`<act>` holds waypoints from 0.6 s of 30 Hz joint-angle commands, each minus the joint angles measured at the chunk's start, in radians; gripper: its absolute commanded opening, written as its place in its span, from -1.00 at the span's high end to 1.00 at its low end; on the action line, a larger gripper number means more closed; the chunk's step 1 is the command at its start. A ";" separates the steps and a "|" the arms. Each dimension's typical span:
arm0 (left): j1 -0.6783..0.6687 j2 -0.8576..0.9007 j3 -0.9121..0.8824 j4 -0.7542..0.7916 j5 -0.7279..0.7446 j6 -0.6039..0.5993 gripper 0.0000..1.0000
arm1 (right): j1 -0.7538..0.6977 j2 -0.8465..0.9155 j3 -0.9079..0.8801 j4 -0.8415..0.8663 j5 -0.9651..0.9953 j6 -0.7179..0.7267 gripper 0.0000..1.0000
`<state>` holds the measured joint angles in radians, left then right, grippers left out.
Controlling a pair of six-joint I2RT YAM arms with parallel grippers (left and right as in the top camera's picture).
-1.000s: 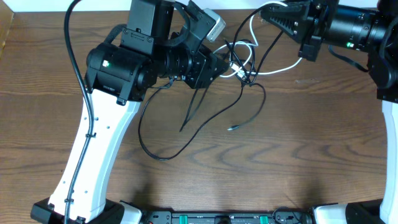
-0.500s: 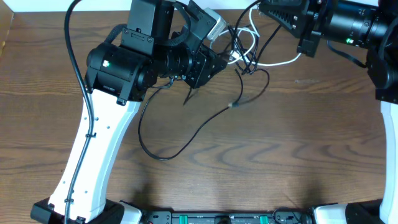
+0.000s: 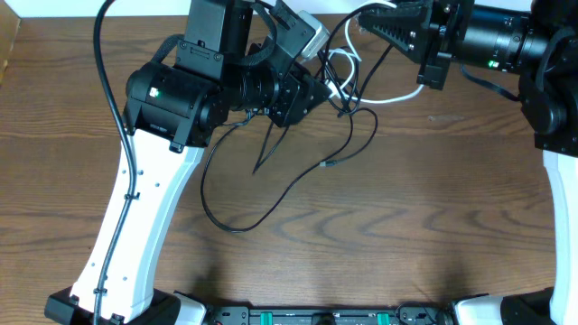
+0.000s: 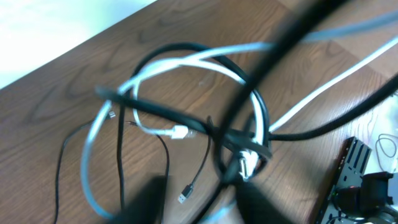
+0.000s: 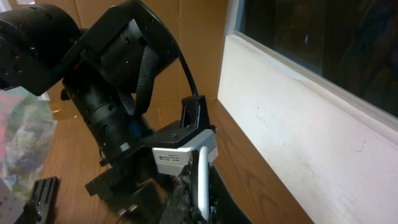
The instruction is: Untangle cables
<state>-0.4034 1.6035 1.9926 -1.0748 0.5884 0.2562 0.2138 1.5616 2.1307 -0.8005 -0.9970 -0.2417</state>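
Fingers of your right gripper pinch the white cable, holding it raised at the table's far edge, probably to draw it free; your left gripper stands with jaws apart astride the knot of black cables.

L wrist view: cables blurred; left end effector just dark blobs, cut by btm edge. Overhead: cables partly hidden under left arm. Right end effector & its white cable cut off at btm.
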 commanded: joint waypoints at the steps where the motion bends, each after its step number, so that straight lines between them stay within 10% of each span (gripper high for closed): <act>1: -0.002 0.004 0.012 -0.002 -0.014 0.020 0.85 | 0.010 -0.011 0.007 -0.001 -0.016 0.018 0.98; 18: -0.002 0.004 0.012 -0.015 -0.025 0.020 0.85 | 0.008 0.004 0.007 -0.232 0.344 -0.126 0.98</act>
<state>-0.4034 1.6035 1.9926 -1.0946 0.5690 0.2665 0.2138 1.5620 2.1307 -1.0046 -0.7490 -0.3107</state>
